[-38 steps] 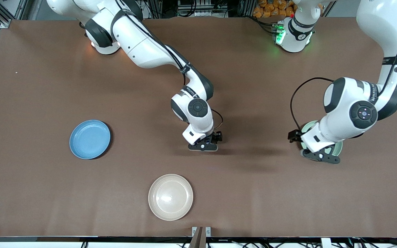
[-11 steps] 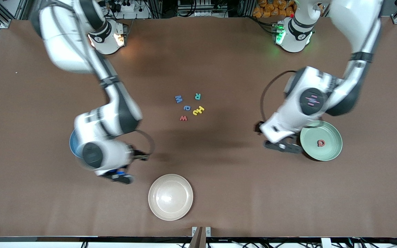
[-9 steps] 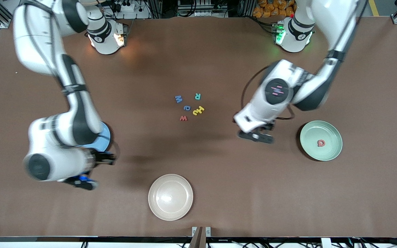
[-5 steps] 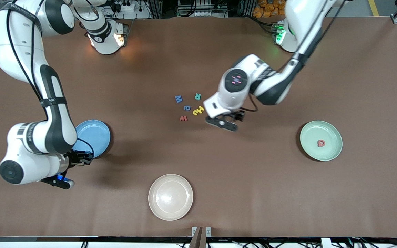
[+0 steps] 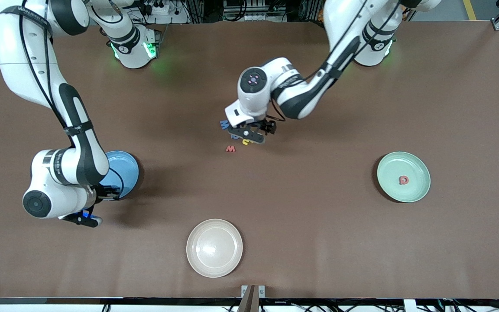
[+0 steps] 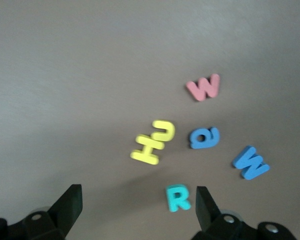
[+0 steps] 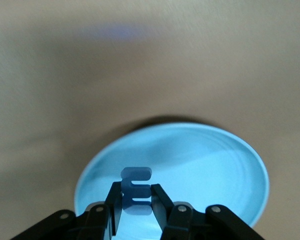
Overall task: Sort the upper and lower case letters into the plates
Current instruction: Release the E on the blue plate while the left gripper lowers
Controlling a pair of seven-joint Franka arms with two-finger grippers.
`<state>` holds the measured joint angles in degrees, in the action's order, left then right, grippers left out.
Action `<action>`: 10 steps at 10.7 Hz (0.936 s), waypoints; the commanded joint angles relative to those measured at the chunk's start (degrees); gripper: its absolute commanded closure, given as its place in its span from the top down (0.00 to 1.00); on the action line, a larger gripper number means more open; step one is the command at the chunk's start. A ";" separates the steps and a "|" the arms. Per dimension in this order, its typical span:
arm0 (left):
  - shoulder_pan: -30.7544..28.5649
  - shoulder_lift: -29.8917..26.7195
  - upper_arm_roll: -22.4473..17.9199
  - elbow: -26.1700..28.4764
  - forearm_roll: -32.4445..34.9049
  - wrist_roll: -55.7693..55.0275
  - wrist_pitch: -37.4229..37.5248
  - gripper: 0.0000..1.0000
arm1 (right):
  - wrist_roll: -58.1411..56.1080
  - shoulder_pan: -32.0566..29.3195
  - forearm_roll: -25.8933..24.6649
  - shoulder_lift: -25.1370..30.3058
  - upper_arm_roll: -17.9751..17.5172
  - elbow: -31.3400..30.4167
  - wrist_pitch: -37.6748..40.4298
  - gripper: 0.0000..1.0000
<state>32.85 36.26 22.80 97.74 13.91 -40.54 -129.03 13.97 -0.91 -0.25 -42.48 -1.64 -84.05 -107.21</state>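
My right gripper (image 5: 85, 219) hangs over the rim of the light blue plate (image 5: 127, 170), shut on a blue letter E (image 7: 136, 192) held upright between its fingers above the plate (image 7: 215, 165). My left gripper (image 5: 246, 135) hovers open over the letter cluster mid-table. Under it lie a teal R (image 6: 178, 198) between its fingers, a yellow H touching a yellow hooked letter (image 6: 152, 142), a blue a (image 6: 205, 137), a blue W (image 6: 251, 162) and a red w (image 6: 204, 87). The mint green plate (image 5: 416, 193) holds a red letter (image 5: 403, 180).
A beige plate (image 5: 214, 247) sits near the table's front edge, nearer the camera than the letters. The brown table top (image 5: 319, 225) spreads between the three plates. Both arm bases stand along the top of the front view.
My left arm has swung from over the green plate to over the letter cluster. My right arm, carrying the blue E, has settled at the blue plate's rim.
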 commanded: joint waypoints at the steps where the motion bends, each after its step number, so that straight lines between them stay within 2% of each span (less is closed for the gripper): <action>1: 1.17 3.28 -0.48 -0.27 6.10 -4.19 -3.93 1.00 | -1.58 -1.11 -0.37 4.33 -0.65 -5.58 -0.28 0.00; 2: 1.08 4.07 -0.48 -0.27 7.43 -4.29 -4.82 1.00 | -1.67 -1.20 -0.37 4.86 -0.65 -6.64 -0.72 0.01; 3: 1.17 4.43 -0.56 -0.27 7.62 -4.20 -5.00 0.99 | -1.58 -1.11 -0.37 4.77 -0.65 -6.74 -0.55 0.26; 4: 1.08 4.95 -0.56 -0.27 8.06 -4.20 -5.26 0.96 | -0.71 -1.02 -0.28 4.77 -0.65 -6.74 -0.11 0.62; 5: 1.08 5.31 -0.56 -0.27 8.41 -4.20 -5.88 0.92 | -0.61 -1.11 -0.11 4.86 -0.65 -6.74 0.07 0.81; 6: 1.08 5.31 -0.56 -0.10 8.50 -4.20 -5.88 0.91 | -0.70 -1.28 -0.11 4.86 -0.73 -6.30 0.59 0.94; 7: 0.99 5.31 -0.56 0.25 8.50 -4.20 -5.88 0.91 | -0.87 -1.11 -0.19 4.86 -0.65 -5.17 1.64 1.00; 10: 0.73 6.19 -0.74 0.43 9.64 -3.94 -5.97 0.90 | -0.96 0.20 -0.63 4.77 -1.00 -2.52 3.67 1.00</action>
<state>33.87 41.94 22.06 97.93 21.15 -43.49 -134.17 12.93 -1.33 -0.22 -38.76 -1.86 -86.67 -104.66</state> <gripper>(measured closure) 0.101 0.000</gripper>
